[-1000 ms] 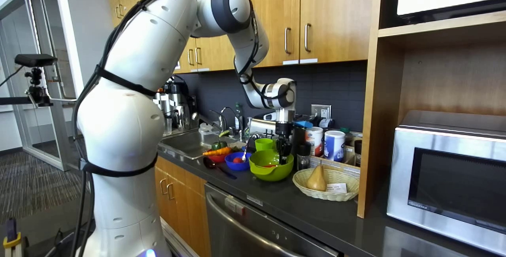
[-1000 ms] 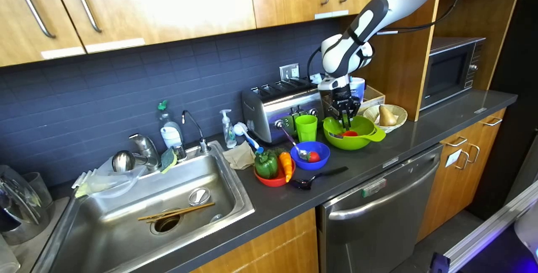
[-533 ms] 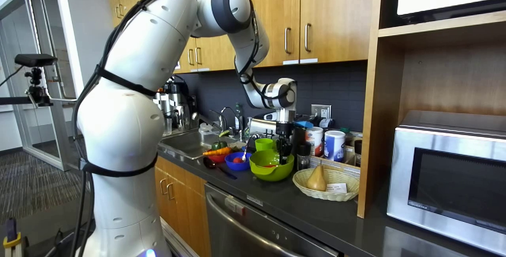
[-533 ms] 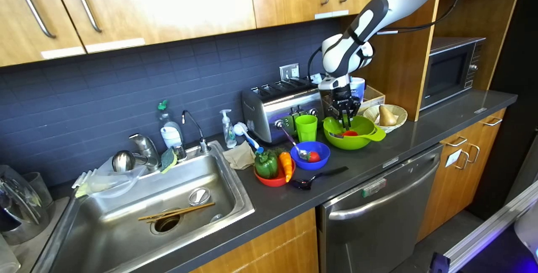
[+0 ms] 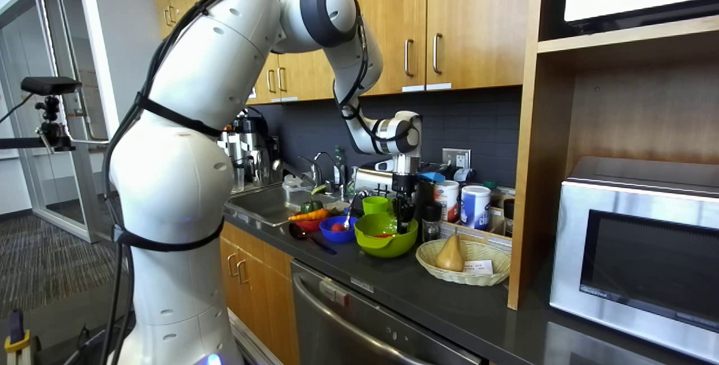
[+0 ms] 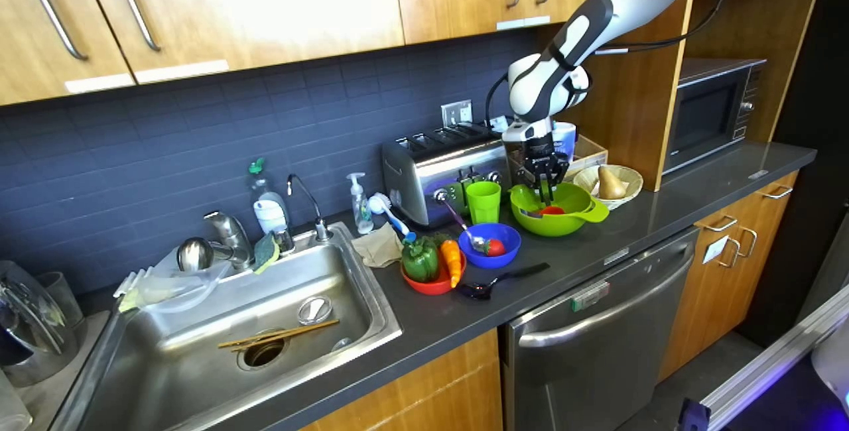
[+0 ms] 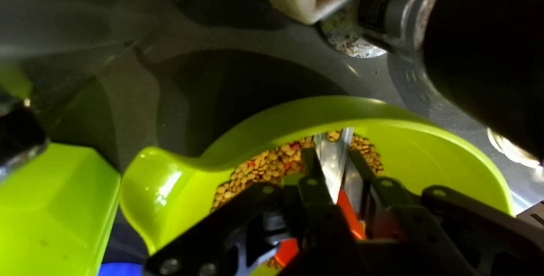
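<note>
Lime-green, round, spouted plastic bowl point(image 7: 297, 116): smooth, glossy. Silver, narrow metal utensil point(image 7: 332, 172): shiny, reflective. Black, jointed claw point(image 7: 335, 157): matt. In an exterior view, nine o'clock of the bowl: lime-green, faceted plastic tumbler point(image 6: 484, 204), smooth; two o'clock: pale, round wicker basket point(image 6: 633, 185), rough. Dark-grey, flat table point(image 6: 431, 315): smooth, faint sheen.

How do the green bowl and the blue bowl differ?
The green bowl looks larger, the blue bowl smaller. The green bowl has a spout and a handle; the blue bowl shows a plain round rim. The green bowl holds brown grains; the blue bowl, a red item and a spoon. Both stand upright on the counter.
</note>
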Available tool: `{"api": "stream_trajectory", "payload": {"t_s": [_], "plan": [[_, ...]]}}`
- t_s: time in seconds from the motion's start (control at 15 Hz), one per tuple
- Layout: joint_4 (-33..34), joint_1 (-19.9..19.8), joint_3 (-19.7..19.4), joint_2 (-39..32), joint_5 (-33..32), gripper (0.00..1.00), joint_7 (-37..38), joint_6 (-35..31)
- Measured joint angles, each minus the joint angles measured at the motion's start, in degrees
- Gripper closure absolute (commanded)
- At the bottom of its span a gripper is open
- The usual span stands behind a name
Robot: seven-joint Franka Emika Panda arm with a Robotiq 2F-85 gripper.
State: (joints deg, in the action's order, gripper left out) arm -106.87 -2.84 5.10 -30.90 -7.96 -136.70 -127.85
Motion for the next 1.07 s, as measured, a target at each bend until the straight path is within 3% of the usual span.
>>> {"api": "stream_trajectory", "payload": {"t_s": [0.13, 0.67, 0.8, 0.93, 1.07], "plan": [[-0.02, 0.0, 0.0, 0.0, 0.02, 0.51, 0.0, -0.03], [-0.41, -0.23, -0.01, -0.17, 0.02, 0.01, -0.79, -1.44], [-0.5, -0.33, -0.03, -0.22, 0.02, 0.03, -1.48, -1.87], [-0.65, -0.47, -0.03, -0.26, 0.02, 0.28, -2.16, -2.41], [-0.72, -0.53, -0.03, -0.28, 0.02, 0.34, -2.55, -2.69]]}}
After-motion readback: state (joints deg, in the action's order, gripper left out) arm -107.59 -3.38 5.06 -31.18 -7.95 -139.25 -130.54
